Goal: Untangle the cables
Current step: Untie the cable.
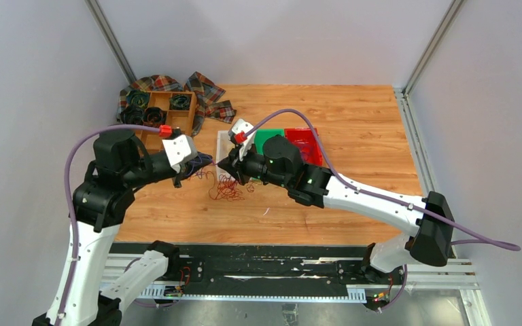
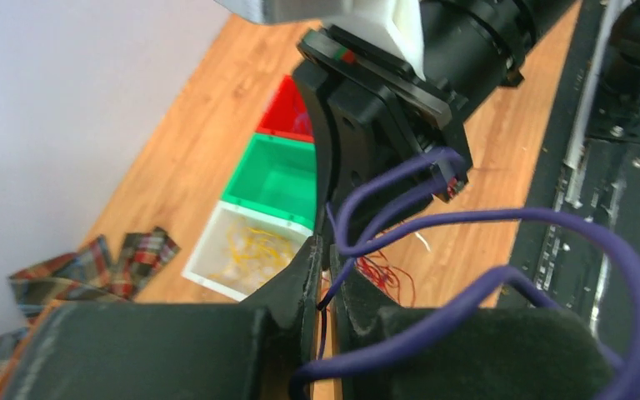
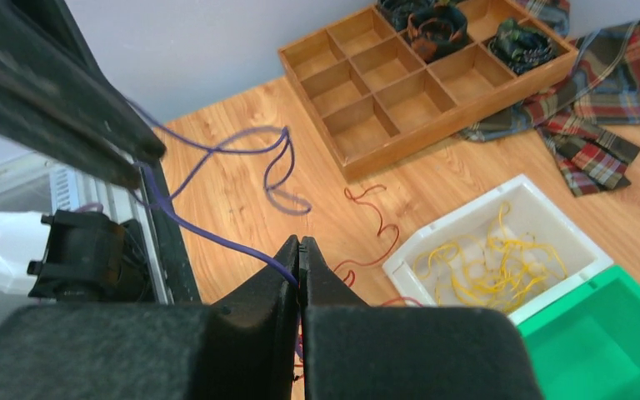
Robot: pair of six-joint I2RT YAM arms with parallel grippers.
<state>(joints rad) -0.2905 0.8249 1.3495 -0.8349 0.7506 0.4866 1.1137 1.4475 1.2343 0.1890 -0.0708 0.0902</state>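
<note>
The purple wire [image 3: 217, 237] runs slack between my two grippers above the table. My left gripper [image 2: 325, 258] is slightly open around it, with more purple loops [image 2: 483, 218] hanging over its fingers. My right gripper [image 3: 299, 246] is shut on the same purple wire at its fingertips. In the top view the left gripper [image 1: 192, 171] and the right gripper [image 1: 225, 165] face each other, a short gap apart. A loose clump of dark red wires [image 1: 228, 190] lies on the wood below them and also shows in the right wrist view [image 3: 367, 225]. Yellow wires [image 3: 483, 258] lie in the white bin.
A white bin [image 1: 223, 146], a green bin [image 1: 268, 139] and a red bin [image 1: 306, 146] stand in a row behind the grippers. A wooden compartment tray [image 3: 417, 75] with black rolls sits on plaid cloth [image 3: 600, 125] at the back left.
</note>
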